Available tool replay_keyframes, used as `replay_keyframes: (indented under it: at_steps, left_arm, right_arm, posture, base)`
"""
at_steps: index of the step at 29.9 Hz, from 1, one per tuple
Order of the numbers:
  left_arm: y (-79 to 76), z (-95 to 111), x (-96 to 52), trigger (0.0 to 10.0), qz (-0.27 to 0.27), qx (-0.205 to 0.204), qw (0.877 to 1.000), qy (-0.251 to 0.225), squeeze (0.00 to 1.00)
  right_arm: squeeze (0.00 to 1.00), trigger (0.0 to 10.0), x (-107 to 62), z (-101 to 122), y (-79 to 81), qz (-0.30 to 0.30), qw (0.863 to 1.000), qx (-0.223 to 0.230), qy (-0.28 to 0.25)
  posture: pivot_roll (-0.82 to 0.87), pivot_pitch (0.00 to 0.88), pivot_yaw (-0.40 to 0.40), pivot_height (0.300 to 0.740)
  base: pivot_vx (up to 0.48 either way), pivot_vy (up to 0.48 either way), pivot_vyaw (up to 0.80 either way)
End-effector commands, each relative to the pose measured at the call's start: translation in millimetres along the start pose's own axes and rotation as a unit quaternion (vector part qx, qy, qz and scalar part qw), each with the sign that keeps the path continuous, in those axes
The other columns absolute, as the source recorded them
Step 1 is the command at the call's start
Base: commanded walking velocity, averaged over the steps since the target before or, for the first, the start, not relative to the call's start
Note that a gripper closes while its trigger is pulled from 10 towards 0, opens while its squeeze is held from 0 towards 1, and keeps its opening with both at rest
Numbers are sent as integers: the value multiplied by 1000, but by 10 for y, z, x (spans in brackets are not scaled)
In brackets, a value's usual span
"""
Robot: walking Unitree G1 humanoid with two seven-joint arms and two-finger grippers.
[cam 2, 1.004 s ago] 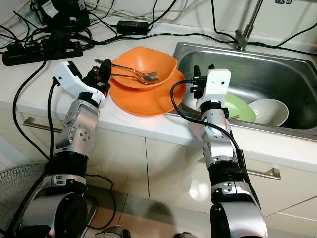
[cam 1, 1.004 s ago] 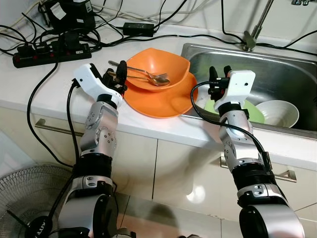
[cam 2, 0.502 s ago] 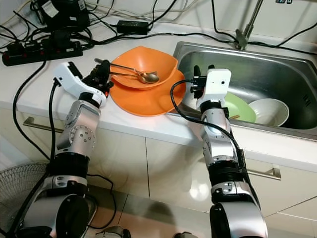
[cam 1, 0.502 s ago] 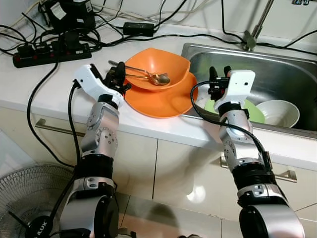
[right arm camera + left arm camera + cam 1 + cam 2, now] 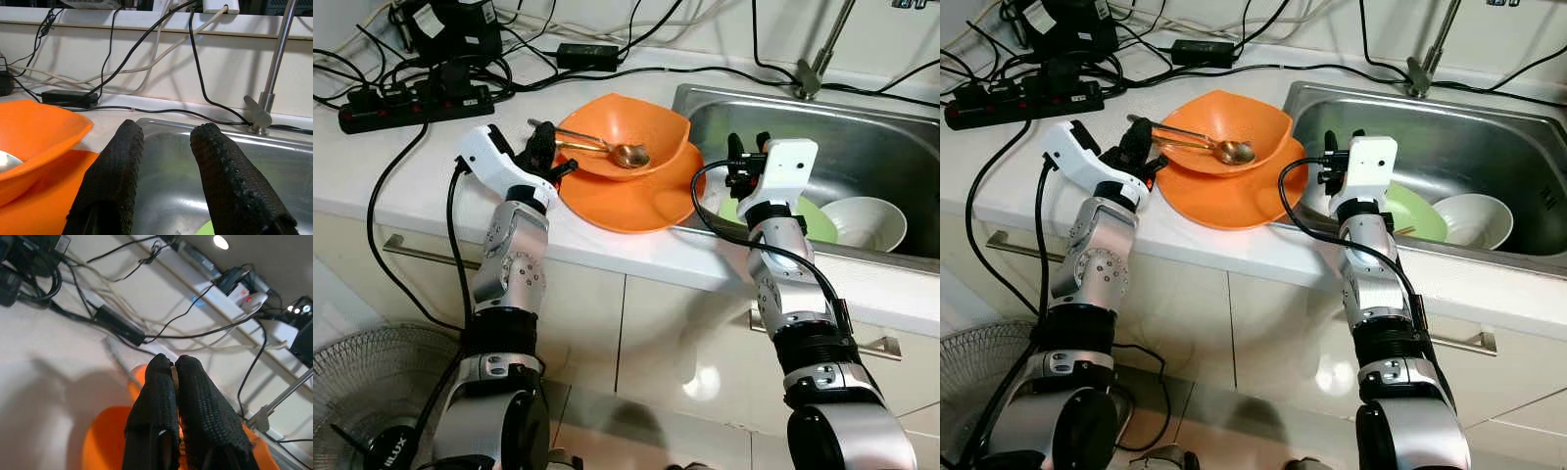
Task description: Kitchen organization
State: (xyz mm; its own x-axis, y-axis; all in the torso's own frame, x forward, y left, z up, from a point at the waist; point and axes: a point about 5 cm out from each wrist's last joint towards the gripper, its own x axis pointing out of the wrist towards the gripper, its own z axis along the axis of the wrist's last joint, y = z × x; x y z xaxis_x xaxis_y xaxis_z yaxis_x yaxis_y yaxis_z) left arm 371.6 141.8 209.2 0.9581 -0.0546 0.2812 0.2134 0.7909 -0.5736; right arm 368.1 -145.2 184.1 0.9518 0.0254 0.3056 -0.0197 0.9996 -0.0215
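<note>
Left eye view: spoon [image 5: 592,147] handle toward left claw [image 5: 546,157] (gripped).

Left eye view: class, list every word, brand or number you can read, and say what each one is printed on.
"LUX": white letters on the hub of the fan; the letter before them is unclear.
White label on the black box at the back of the counter: too small to read.
</note>
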Motion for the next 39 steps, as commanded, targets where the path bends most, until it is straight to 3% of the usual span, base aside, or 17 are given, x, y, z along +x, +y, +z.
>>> replay_keyframes:
  at_steps: [1,7,18,20,21,23,24,25,26,30,34,35,36,37,38,39]
  left_arm:
    - [-46,12,6,0,-6,0,1000,2,0]
    - [-156,101,5,0,-24,-6,1000,-12,0]
    - [-525,307,-4,0,-104,-31,993,-42,0]
    - [-610,338,-24,4627,-127,-37,990,-44,0]
    - [-631,343,-34,10000,-131,-41,989,-45,0]
    - [-636,345,-36,10000,-132,-42,989,-45,0]
    - [-651,348,-43,10000,-135,-43,989,-45,0]
    - [-651,348,-43,10000,-135,-43,989,-45,0]
    - [-662,350,-46,10000,-137,-45,989,-46,0]
    - [-698,367,-56,10000,-143,-52,987,-46,0]
    - [-734,355,-55,10000,-151,-58,986,-42,0]
    - [-739,347,-56,10000,-152,-59,986,-41,0]
    - [-743,338,-56,10000,-152,-61,986,-40,0]
    - [-743,338,-56,10000,-152,-61,986,-40,0]
    - [-765,316,-59,10000,-155,-66,985,-36,0]
    - [-774,310,-60,10000,-157,-68,985,-35,0]
  right_arm:
    - [0,10000,18,20,-20,-3,1000,-5,1]
    - [0,10000,33,28,-18,-4,1000,-6,0]
    - [0,10000,52,34,-38,-9,1000,-12,1]
    - [0,10000,60,40,-40,-10,1000,-13,1]
    - [0,10000,64,44,-42,-11,1000,-14,1]
    - [0,10000,65,45,-43,-12,1000,-14,1]
    - [906,10000,71,51,-51,-13,1000,-13,0]
    - [906,10000,71,51,-51,-13,1000,-13,0]
    - [1000,10000,81,60,-69,-21,1000,1,1]
    - [1000,10000,126,117,-112,-39,997,60,1]
    - [973,10000,193,208,-127,-50,984,169,3]
    - [0,10000,204,224,-120,-49,979,200,4]
    - [0,10000,215,244,-109,-47,972,229,5]
    - [0,10000,215,244,-109,-47,972,229,5]
    - [0,10000,240,282,-86,-45,957,286,11]
    - [0,10000,247,294,-74,-42,951,305,14]
  posture:
    - [112,54,12,740]
    - [113,50,12,740]
    - [115,40,10,740]
    - [115,41,9,740]
    - [115,41,9,740]
    - [115,41,9,740]
    - [115,44,9,740]
    - [115,44,9,740]
    - [115,44,9,740]
    - [113,47,11,740]
    - [110,48,12,740]
    - [110,48,12,740]
    - [107,50,13,740]
    - [107,50,13,740]
    - [106,51,14,740]
    - [106,52,14,740]
  base:
    - [0,0,0]
    - [0,0,0]
    - [0,0,0]
    - [0,0,0]
    - [0,0,0]
    - [0,0,0]
    - [0,0,0]
    - [0,0,0]
    - [0,0,0]
    - [0,0,0]
    - [0,0,0]
    - [0,0,0]
    - [0,0,0]
    - [0,0,0]
    - [0,0,0]
    - [0,0,0]
